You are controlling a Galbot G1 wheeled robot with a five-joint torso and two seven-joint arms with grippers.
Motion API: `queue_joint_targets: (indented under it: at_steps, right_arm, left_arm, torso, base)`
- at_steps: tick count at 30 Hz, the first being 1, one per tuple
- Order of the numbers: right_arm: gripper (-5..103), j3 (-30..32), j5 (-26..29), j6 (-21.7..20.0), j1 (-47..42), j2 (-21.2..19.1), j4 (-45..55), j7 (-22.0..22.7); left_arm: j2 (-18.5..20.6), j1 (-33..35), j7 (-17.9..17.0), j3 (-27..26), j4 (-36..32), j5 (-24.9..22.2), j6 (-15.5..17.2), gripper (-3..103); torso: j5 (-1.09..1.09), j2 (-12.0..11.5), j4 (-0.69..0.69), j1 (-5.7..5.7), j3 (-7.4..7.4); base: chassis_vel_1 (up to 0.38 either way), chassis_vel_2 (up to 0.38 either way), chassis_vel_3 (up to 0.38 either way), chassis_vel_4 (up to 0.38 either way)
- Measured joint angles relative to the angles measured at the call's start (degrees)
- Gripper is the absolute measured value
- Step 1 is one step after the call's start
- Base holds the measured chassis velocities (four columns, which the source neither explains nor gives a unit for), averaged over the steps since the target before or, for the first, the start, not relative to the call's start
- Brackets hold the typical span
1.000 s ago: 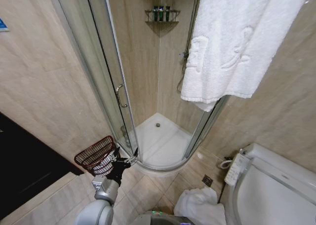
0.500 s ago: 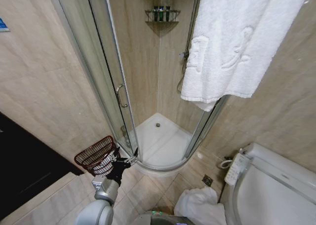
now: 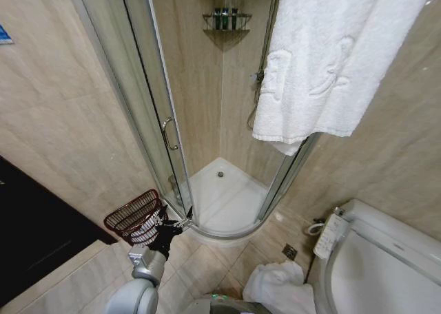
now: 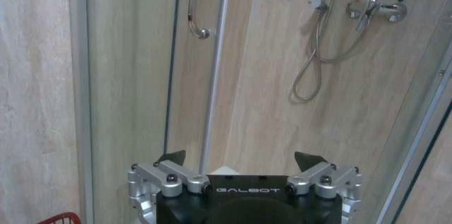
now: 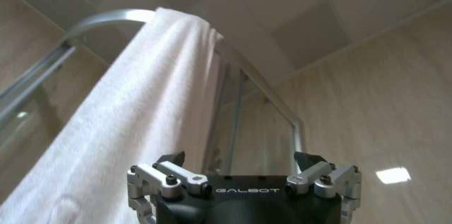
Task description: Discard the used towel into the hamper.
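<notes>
Left gripper [image 3: 173,226]: 1, low on the floor side of the shower enclosure [image 3: 207,121], its 2 fingers spread wide apart with nothing between them; in the left wrist view the same gripper [image 4: 240,160] faces the enclosure's glass door, both dark fingertips [image 4: 171,157] well separated. Right gripper [image 5: 240,159]: 1, fingers likewise spread and empty, pointing up at the hanging towel [image 5: 120,128] draped over the enclosure's curved top rail. Hamper [image 3: 134,216]: 1 reddish-brown wire basket, tilted, on the tiled floor just beside the left gripper and just outside the enclosure door. Towels: 2, the white hanging towel [image 3: 331,59] on the enclosure rail, and 1 crumpled towel [image 3: 279,286] on the floor near the enclosure's curved base, beside 1 toilet [image 3: 382,259].
</notes>
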Motion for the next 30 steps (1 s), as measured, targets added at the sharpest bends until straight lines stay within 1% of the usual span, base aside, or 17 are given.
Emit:
queue_joint_targets:
  at_steps: [2,3,4,5,6,7,8,13,14,15,17,18,19,22,23,26,30]
  right_arm:
    - [100,0.28,1.35,-1.3,1.97,-3.16,-0.69,0.52]
    - [100,0.28,1.35,-1.3,1.97,-3.16,-0.69,0.52]
    - [100,0.5,2.33,-2.25,3.41,-5.44,-1.19,0.91]
    - [100,0.68,3.03,-2.87,4.41,-7.08,-1.5,1.19]
    - [100,0.68,3.03,-2.87,4.41,-7.08,-1.5,1.19]
    - [100,0.77,3.41,-3.21,4.95,-7.93,-1.65,1.31]
    - [100,0.78,3.54,-3.35,5.11,-8.19,-1.72,1.37]
    - [100,0.95,3.79,-3.58,5.21,-8.45,-1.82,1.45]
    - [100,2.16,4.79,-4.17,5.26,-9.37,-1.5,1.7]
    - [100,2.16,4.79,-4.17,5.26,-9.37,-1.5,1.7]
    - [100,4.68,6.7,-5.25,5.25,-10.93,-0.56,2.14]
    - [100,7.58,8.91,-6.52,5.15,-12.73,0.5,2.63]
    - [100,7.58,8.91,-6.52,5.15,-12.73,0.5,2.63]
    - [100,14.45,14.12,-9.48,4.88,-16.77,3.05,3.83]
    - [100,14.45,14.12,-9.48,4.88,-16.77,3.05,3.83]
    - [100,20.37,18.29,-12.05,4.83,-20.79,5.4,5.03]
    - [100,18.64,17.23,-12.17,5.68,-22.44,6.88,5.2]
  left_arm:
    - [0.0,0.0,0.0,0.0,0.0,0.0,0.0,100]
    - [0.0,0.0,0.0,0.0,0.0,0.0,0.0,100]
    - [0.0,0.0,0.0,0.0,0.0,0.0,0.0,100]
    - [0.01,0.0,0.0,0.0,0.0,0.0,0.0,100]
    - [0.01,0.0,0.0,0.0,0.0,0.0,0.0,100]
    - [0.0,0.0,0.0,0.0,0.0,0.0,0.0,100]
    - [0.01,0.0,0.0,0.0,0.0,0.0,0.0,100]
    - [0.01,0.0,0.0,0.0,0.0,0.0,0.0,100]
    - [0.0,0.0,0.0,0.0,0.0,0.0,0.0,100]
    - [0.0,0.0,0.0,0.0,0.0,0.0,0.0,100]
    - [0.0,0.0,0.0,0.0,0.0,0.0,0.0,100]
    - [0.0,0.0,0.0,0.0,0.0,0.0,0.0,100]
    - [0.0,0.0,0.0,0.0,0.0,0.0,0.0,100]
    - [0.01,0.0,0.0,0.0,0.0,0.0,0.0,100]
    - [0.01,0.0,0.0,0.0,0.0,0.0,0.0,100]
    - [0.02,0.0,0.0,0.0,0.0,0.0,0.0,100]
    - [0.0,0.0,0.0,0.0,0.0,0.0,0.0,100]
  torso:
    - [0.0,0.0,0.0,0.0,0.0]
    - [0.0,0.0,0.0,0.0,0.0]
    - [0.0,0.0,0.0,0.0,0.0]
    - [-0.04,0.0,0.01,0.0,0.0]
    - [-0.04,0.0,0.01,0.0,0.0]
    - [-0.05,0.0,0.01,0.0,0.0]
    - [0.0,0.0,0.0,0.0,0.0]
    - [0.03,0.0,-0.01,-0.01,-0.01]
    - [0.04,0.0,0.0,-0.01,0.0]
    - [0.04,0.0,0.0,-0.01,0.0]
    - [-0.01,0.0,0.0,0.0,-0.01]
    - [-0.03,0.0,-0.01,-0.01,-0.01]
    - [-0.03,0.0,-0.01,-0.01,-0.01]
    - [-0.01,0.0,-0.01,-0.01,-0.01]
    - [-0.01,0.0,-0.01,-0.01,-0.01]
    - [0.0,0.0,-0.02,-0.01,-0.01]
    - [-0.08,0.01,-0.01,-0.02,-0.01]
  base:
    - [0.0,0.0,0.0,0.0]
    - [0.0,0.0,0.0,0.0]
    - [0.0,0.0,0.0,0.0]
    - [0.0,0.0,0.0,0.0]
    - [0.0,0.0,0.0,0.0]
    - [0.0,0.0,0.0,0.0]
    - [0.0,0.0,0.0,0.0]
    - [0.0,0.0,0.0,0.0]
    - [0.0,0.0,0.0,0.0]
    - [0.0,0.0,0.0,0.0]
    - [0.0,0.0,0.0,0.0]
    - [0.0,0.0,0.0,0.0]
    - [0.0,0.0,0.0,0.0]
    - [0.0,0.0,0.0,0.0]
    - [0.0,0.0,0.0,0.0]
    - [0.0,0.0,0.0,0.0]
    - [0.0,0.0,0.0,0.0]
